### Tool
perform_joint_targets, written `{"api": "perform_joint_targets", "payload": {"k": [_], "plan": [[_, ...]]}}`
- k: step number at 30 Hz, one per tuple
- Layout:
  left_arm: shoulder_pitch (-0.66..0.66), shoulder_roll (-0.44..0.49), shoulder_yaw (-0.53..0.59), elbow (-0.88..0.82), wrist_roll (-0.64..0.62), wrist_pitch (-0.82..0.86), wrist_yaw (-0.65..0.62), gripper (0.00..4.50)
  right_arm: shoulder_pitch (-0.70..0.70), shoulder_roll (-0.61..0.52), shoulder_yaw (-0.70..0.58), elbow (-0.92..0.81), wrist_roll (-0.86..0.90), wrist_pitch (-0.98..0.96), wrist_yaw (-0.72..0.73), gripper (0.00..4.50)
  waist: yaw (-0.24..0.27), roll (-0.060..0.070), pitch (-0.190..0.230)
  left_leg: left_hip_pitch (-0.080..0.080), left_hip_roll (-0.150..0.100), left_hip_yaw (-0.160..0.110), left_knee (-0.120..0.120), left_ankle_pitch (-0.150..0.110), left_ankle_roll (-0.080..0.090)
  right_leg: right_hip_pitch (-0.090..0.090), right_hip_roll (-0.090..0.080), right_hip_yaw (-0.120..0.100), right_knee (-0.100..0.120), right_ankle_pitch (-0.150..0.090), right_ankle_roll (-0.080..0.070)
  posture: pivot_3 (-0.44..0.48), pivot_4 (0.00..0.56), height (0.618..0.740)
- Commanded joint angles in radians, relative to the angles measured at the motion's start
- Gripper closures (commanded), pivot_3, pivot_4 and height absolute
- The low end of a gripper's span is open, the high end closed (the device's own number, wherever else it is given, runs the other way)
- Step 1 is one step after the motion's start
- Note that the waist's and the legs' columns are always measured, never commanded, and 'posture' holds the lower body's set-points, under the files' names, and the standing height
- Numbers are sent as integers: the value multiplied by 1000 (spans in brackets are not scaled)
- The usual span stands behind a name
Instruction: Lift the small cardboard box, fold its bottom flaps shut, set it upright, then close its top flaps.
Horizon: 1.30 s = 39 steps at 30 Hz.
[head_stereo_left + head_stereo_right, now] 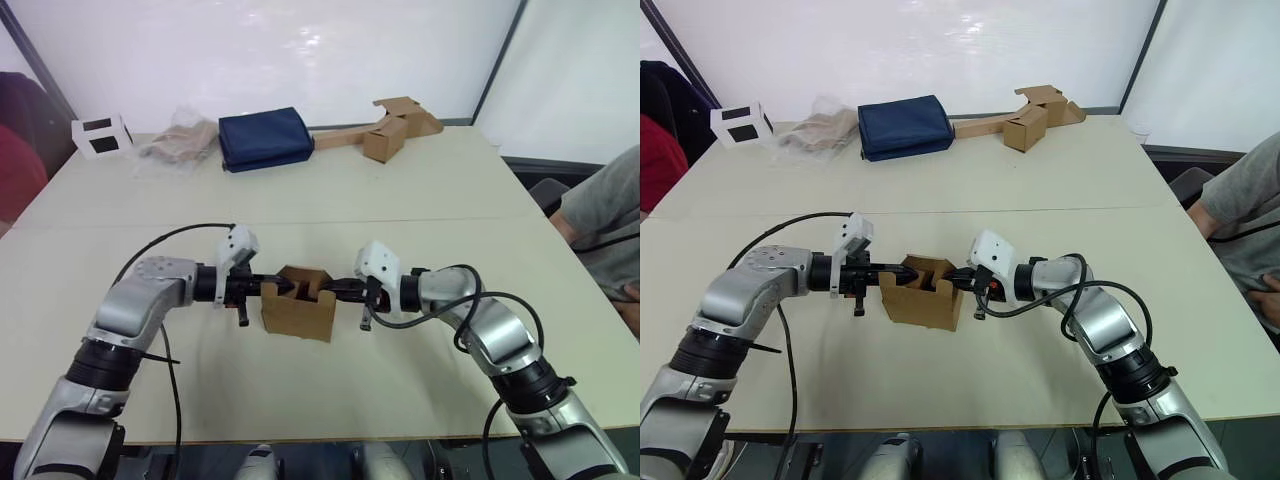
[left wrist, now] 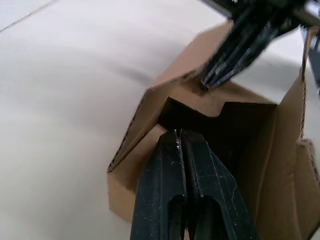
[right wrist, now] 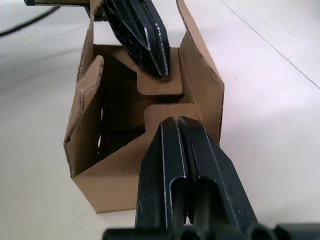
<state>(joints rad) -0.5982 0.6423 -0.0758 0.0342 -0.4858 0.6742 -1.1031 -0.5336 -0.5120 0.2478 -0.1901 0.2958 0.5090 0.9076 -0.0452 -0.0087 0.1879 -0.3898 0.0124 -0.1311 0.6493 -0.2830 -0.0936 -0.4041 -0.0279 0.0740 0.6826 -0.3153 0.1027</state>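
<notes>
Left pincer (image 1: 272,283) and right pincer (image 1: 326,291), both closed, press the small cardboard box (image 1: 297,312) flaps.

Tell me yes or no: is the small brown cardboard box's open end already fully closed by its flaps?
No: in the right wrist view the small brown cardboard box gapes open, two flaps only partly pushed inward.

Both arms: silver-grey metal shells with black joint bands and loose black cables looping off the forearms. White angular plastic housing at each wrist. Left claw (image 2: 181,142) and right claw (image 3: 178,131): slim glossy black two-finger units with slotted cut-outs near the base.
</notes>
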Motion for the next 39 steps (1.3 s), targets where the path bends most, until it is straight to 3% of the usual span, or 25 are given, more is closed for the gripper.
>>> {"api": "perform_joint_targets", "payload": {"k": [1, 4, 9, 14, 16, 23, 39], "plan": [[-68, 23, 94, 28, -37, 7, 9, 4424, -53, 5, -99, -95, 96, 51, -3, 4500, -1, 0, 0, 0, 0, 0, 0, 0, 0, 0, 0, 0, 0, 0, 0, 0, 150, 740], [-124, 32, 105, 98, -20, -14, -5, 4424, -77, -21, -165, -169, 173, 131, -8, 4500, -1, 0, 0, 0, 0, 0, -1, 0, 0, 0, 0, 0, 0, 0, 0, 0, 150, 740], [-129, -18, -7, 294, 145, -213, -3, 4424, -83, -46, -214, -267, 268, 242, -31, 4500, 1, 1, -1, 1, 0, 0, -1, 0, 0, 1, 0, 0, -1, 0, 0, 0, 150, 740], [-158, -73, -22, 429, 194, -295, -10, 4424, -62, -66, -199, -374, 359, 340, -46, 4500, -1, 0, 0, -1, 0, 0, -1, 0, 0, -1, 0, 0, 0, 0, 0, 0, 150, 740], [-164, -97, -32, 462, 200, -298, -27, 4424, -23, -68, -125, -454, 354, 366, -69, 4500, -2, 0, 0, -1, 0, 0, -1, 0, 0, -1, 0, 0, 0, 0, 0, 0, 150, 740], [-120, -101, -45, 393, 180, -233, -101, 4424, -11, -120, 138, -417, 81, 236, -112, 4500, -3, 0, 0, -1, -1, 0, 0, 0, 0, -1, 0, 0, 0, 0, 0, 0, 150, 740], [-49, -93, -21, 282, 179, -178, -61, 4424, -14, -54, 166, -280, -20, 112, -92, 4500, 0, 0, 0, -1, 0, 0, 0, 0, 0, -1, 0, 0, 0, 0, 0, 0, 150, 740]]}}
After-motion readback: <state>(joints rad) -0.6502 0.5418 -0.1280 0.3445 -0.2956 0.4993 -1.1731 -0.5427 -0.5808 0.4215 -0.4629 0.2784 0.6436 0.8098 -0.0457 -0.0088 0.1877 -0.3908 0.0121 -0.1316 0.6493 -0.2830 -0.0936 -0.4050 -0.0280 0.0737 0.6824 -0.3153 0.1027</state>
